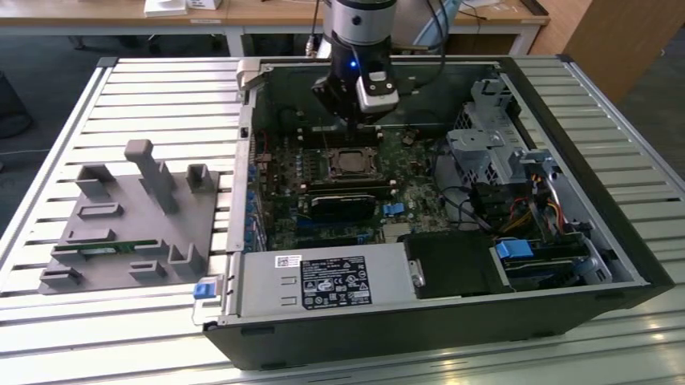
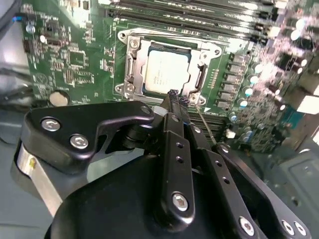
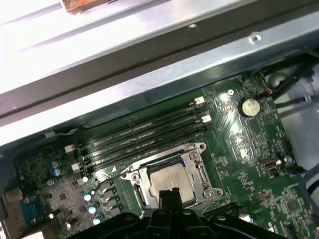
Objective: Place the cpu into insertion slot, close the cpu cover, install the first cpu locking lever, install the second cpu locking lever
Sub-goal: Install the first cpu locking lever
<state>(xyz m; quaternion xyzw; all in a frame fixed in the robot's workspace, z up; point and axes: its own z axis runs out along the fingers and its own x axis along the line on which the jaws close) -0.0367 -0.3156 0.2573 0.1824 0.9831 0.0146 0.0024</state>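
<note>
Gripper (image 1: 358, 135) hangs inside the case with its fingers pressed together on nothing, the tips close over one edge of the cpu cover (image 2: 133, 59). A slatted bench (image 1: 128, 96) carries the open computer case (image 1: 428, 341), with a grey fixture (image 1: 128, 212) at the exterior view's left. On the green board (image 2: 75, 55) the cover lies flat over the insertion slot (image 2: 197, 79), and the cpu (image 2: 167, 73) sits inside
</note>
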